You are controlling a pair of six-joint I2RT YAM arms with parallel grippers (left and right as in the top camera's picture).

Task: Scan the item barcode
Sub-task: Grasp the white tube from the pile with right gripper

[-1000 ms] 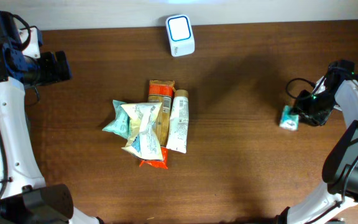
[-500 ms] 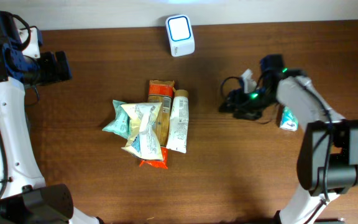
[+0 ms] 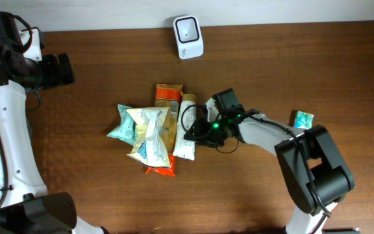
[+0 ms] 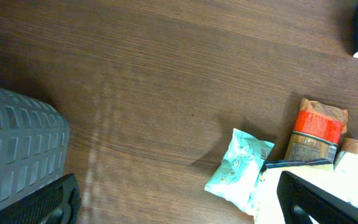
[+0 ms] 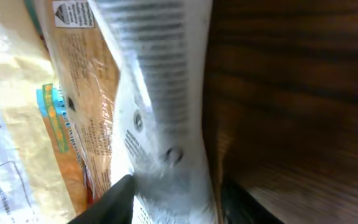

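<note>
A pile of packets lies mid-table: a white tube (image 3: 187, 123) on its right side, an orange packet (image 3: 168, 95), a yellowish bag (image 3: 149, 133) and a teal pouch (image 3: 122, 127). My right gripper (image 3: 197, 131) reaches in from the right. Its fingers sit on either side of the white tube (image 5: 160, 93), and the right gripper (image 5: 176, 199) is shut on the tube, which still lies on the pile. The white scanner (image 3: 188, 28) stands at the table's back edge. My left gripper (image 3: 60, 70) hangs open at the far left, holding nothing.
A small teal packet (image 3: 302, 119) lies alone on the right of the table. In the left wrist view the teal pouch (image 4: 238, 168) and orange packet (image 4: 316, 134) show between the open left gripper (image 4: 179, 205), with a grey ribbed object (image 4: 17, 155) at left.
My right arm swung left from the small teal packet, leaving it on the table, and came down on the white tube. Its jaws widened, then narrowed. The left arm stayed put.
</note>
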